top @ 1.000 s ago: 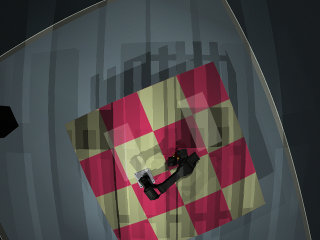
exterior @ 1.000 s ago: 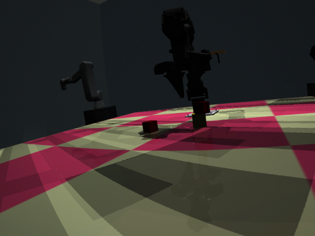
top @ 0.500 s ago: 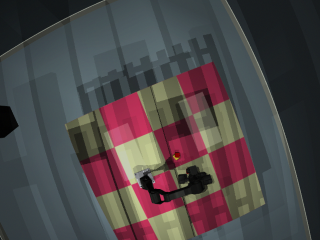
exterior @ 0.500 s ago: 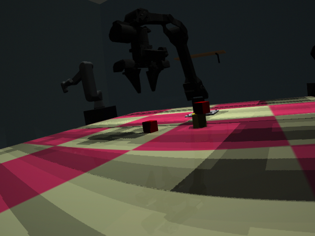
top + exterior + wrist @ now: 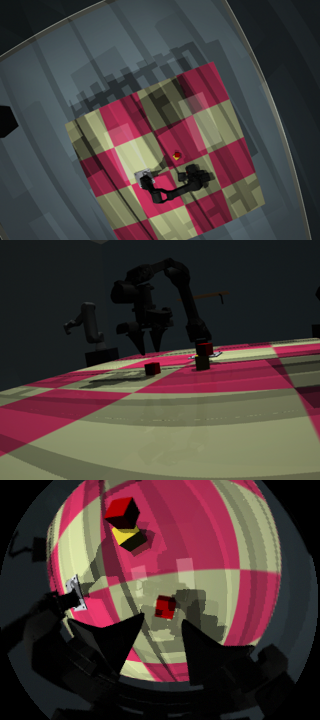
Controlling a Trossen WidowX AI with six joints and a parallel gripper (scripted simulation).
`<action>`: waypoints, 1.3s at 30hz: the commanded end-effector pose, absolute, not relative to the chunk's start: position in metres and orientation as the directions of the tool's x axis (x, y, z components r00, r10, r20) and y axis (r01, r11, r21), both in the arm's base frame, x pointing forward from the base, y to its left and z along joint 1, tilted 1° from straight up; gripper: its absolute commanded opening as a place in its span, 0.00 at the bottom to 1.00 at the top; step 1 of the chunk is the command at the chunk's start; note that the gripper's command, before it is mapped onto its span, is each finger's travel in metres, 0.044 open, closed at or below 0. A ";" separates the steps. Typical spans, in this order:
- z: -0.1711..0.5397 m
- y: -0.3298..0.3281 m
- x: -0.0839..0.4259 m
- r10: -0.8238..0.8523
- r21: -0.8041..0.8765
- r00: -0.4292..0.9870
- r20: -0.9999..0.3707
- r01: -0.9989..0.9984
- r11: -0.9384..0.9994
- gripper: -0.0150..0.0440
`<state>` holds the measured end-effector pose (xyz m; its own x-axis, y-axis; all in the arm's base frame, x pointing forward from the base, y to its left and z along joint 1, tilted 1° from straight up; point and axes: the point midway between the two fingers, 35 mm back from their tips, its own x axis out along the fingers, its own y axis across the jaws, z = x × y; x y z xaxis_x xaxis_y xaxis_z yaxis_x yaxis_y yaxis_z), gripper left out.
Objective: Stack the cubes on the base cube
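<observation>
The yellow base cube (image 5: 175, 157) (image 5: 202, 364) (image 5: 122, 533) stands on the checkered mat. One red cube (image 5: 177, 155) (image 5: 204, 349) (image 5: 120, 512) rests on top of it, offset toward one corner, and looks level. Part of the yellow top shows beside it. The other red cube (image 5: 152, 368) (image 5: 166, 607) sits flat on a pale square of the mat; the arm hides most of it in the top view. My gripper (image 5: 150, 352) (image 5: 163, 619) is open and empty, pointing down above this second cube. Its fingertips stand clear of the cube, one toward each side in the wrist view.
The arm's pale base plate (image 5: 139, 176) (image 5: 218, 354) (image 5: 75, 589) lies near the base cube. A grey robot arm (image 5: 89, 323) on a dark block and an orange bar (image 5: 211, 295) are in the background. The checkered mat (image 5: 124, 113) carries many shadows.
</observation>
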<state>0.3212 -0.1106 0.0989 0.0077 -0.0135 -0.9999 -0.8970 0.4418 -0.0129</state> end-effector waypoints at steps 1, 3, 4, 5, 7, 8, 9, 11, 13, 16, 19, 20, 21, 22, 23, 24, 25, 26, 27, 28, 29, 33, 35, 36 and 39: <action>0.094 -0.111 0.322 -0.018 -0.025 0.019 -1.000 -0.899 0.437 0.70; 0.087 -0.111 0.322 -0.018 -0.025 0.019 -1.000 -0.899 0.437 0.70; 0.085 -0.111 0.322 -0.018 -0.025 0.019 -1.000 -0.899 0.437 0.70; 0.084 -0.111 0.322 -0.018 -0.025 0.019 -1.000 -0.899 0.437 0.70; 0.083 -0.111 0.322 -0.018 -0.025 0.019 -1.000 -0.899 0.437 0.70; 0.082 -0.111 0.322 -0.018 -0.025 0.019 -1.000 -0.899 0.437 0.70; 0.080 -0.112 0.322 -0.018 -0.025 0.019 -1.000 -0.899 0.437 0.70; 0.077 -0.112 0.322 -0.018 -0.025 0.019 -1.000 -0.899 0.437 0.70; 0.074 -0.112 0.323 -0.018 -0.025 0.019 -1.000 -0.899 0.437 0.70; 0.069 -0.112 0.323 -0.018 -0.025 0.019 -1.000 -0.899 0.437 0.70; 0.064 -0.112 0.323 -0.018 -0.025 0.019 -1.000 -0.899 0.437 0.70; 0.062 -0.112 0.323 -0.018 -0.025 0.019 -1.000 -0.899 0.437 0.70; 0.061 -0.112 0.323 -0.018 -0.025 0.019 -1.000 -0.899 0.437 0.70; 0.059 -0.112 0.323 -0.018 -0.025 0.019 -1.000 -0.899 0.437 0.70; 0.057 -0.112 0.323 -0.018 -0.025 0.019 -1.000 -0.899 0.437 0.70; 0.056 -0.112 0.323 -0.018 -0.025 0.019 -1.000 -0.899 0.437 0.70; 0.054 -0.112 0.323 -0.018 -0.025 0.019 -1.000 -0.899 0.437 0.70; 0.053 -0.112 0.323 -0.018 -0.025 0.019 -1.000 -0.899 0.437 0.70; 0.052 -0.112 0.322 -0.018 -0.025 0.019 -1.000 -0.899 0.437 0.70; 0.052 -0.112 0.322 -0.018 -0.025 0.019 -1.000 -0.899 0.437 0.70; 0.052 -0.112 0.322 -0.018 -0.025 0.019 -1.000 -0.899 0.437 0.66; 0.052 -0.112 0.322 -0.018 -0.025 0.019 -1.000 -0.899 0.437 0.48; 0.052 -0.112 0.322 -0.018 -0.025 0.019 -1.000 -0.899 0.437 0.43; 0.052 -0.112 0.322 -0.018 -0.025 0.019 -1.000 -0.899 0.437 0.43; 0.054 -0.112 0.323 -0.018 -0.025 0.019 -1.000 -0.899 0.437 0.43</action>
